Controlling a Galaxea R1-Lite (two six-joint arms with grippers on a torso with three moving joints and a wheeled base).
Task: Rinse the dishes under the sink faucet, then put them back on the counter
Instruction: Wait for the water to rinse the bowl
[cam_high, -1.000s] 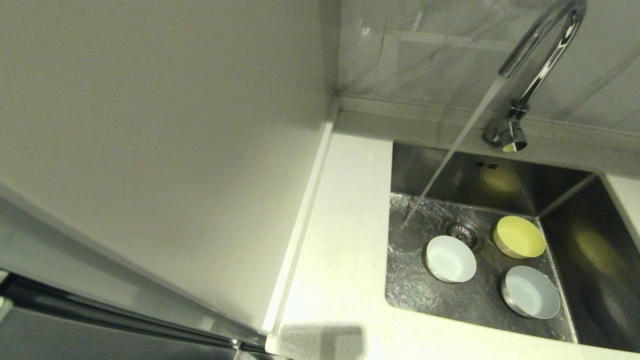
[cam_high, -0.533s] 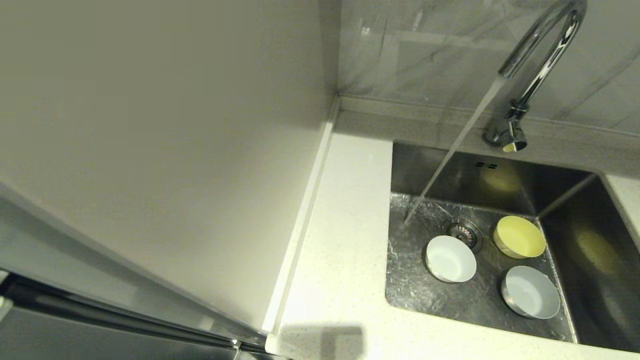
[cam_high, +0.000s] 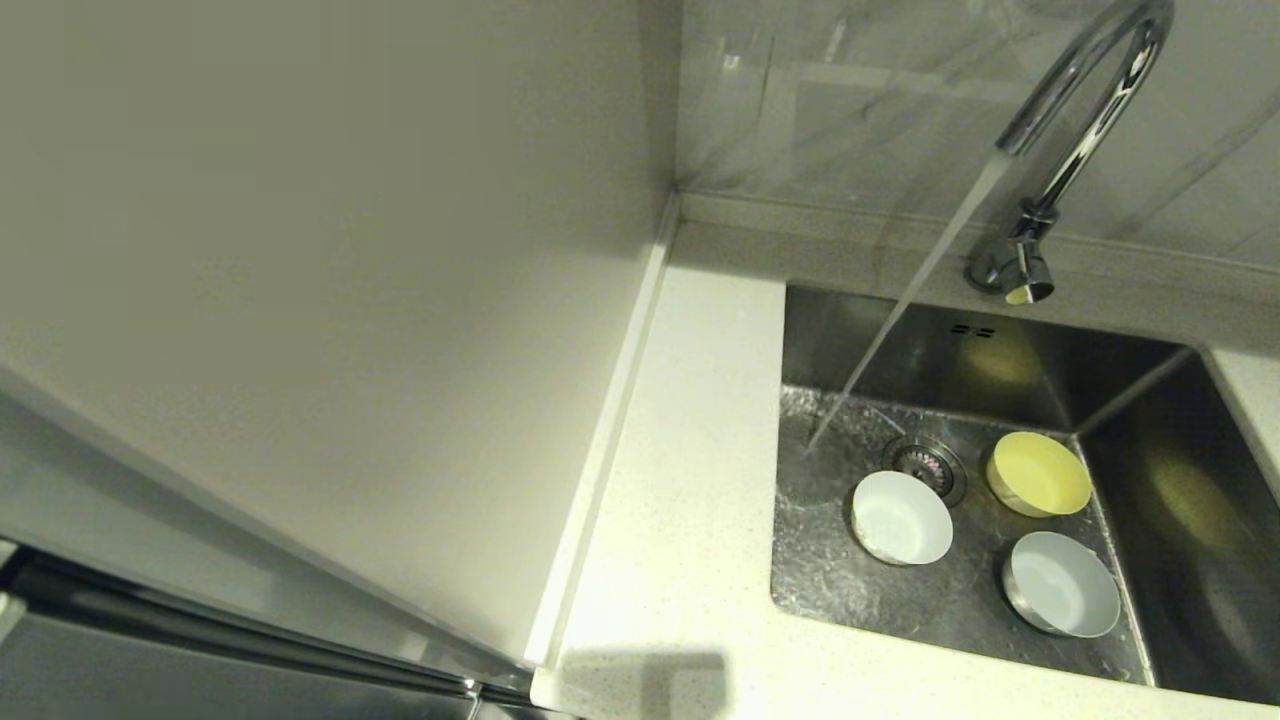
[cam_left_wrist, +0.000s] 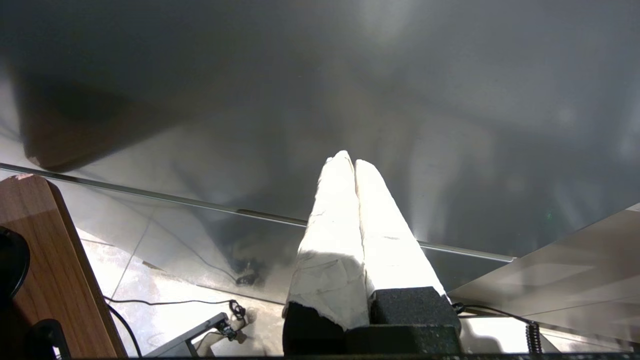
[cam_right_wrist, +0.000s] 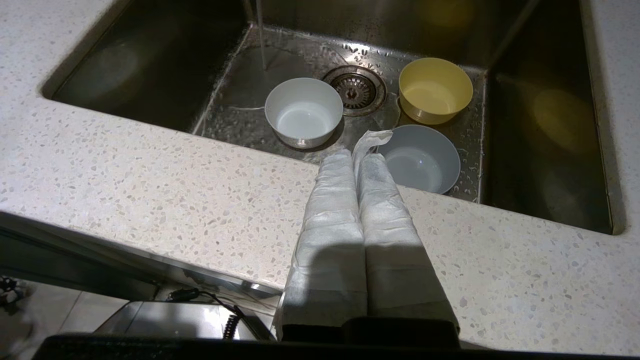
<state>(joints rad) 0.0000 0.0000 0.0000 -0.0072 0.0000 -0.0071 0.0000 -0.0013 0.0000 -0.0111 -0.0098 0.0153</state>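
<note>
Three small round bowls, one white (cam_high: 901, 517) (cam_high: 1064, 583), one light grey and one yellow (cam_high: 1040, 473), sit in the steel sink (cam_high: 860, 590) around its drain strainer (cam_right_wrist: 355, 89). The right gripper (cam_right_wrist: 357, 156) hovers above the speckled counter (cam_right_wrist: 150, 170) before them, jaws closed, empty; the left gripper (cam_left_wrist: 354, 161) likewise, elsewhere.

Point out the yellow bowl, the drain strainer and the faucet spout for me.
yellow bowl (cam_high: 1040, 473), head view, on the inside of the bowl.
drain strainer (cam_right_wrist: 356, 90), right wrist view, on its perforated centre.
faucet (cam_high: 1075, 70), head view, on the curved chrome spout above its running mouth.
</note>
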